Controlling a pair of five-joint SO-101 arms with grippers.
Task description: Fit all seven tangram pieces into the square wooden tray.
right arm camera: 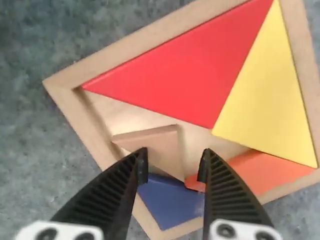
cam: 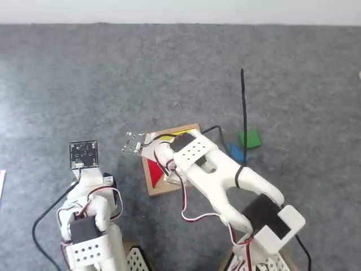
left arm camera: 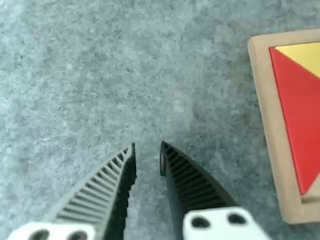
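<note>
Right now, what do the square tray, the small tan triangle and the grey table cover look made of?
Square light-brown tray: unpainted wood or fibreboard, matt pale surface.
Small tan triangle piece: apparently the same bare wood, matt, no paint.
Grey table cover: likely felt or short-pile carpet, fuzzy mottled fibres.

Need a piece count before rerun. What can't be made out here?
High view: the right arm covers most of the tray; its pieces can't be counted.
High view: the blue piece is partly behind that arm; shape unclear.
Right wrist view: the right claw overlaps the navy piece; frame edges cut off the tray.
</note>
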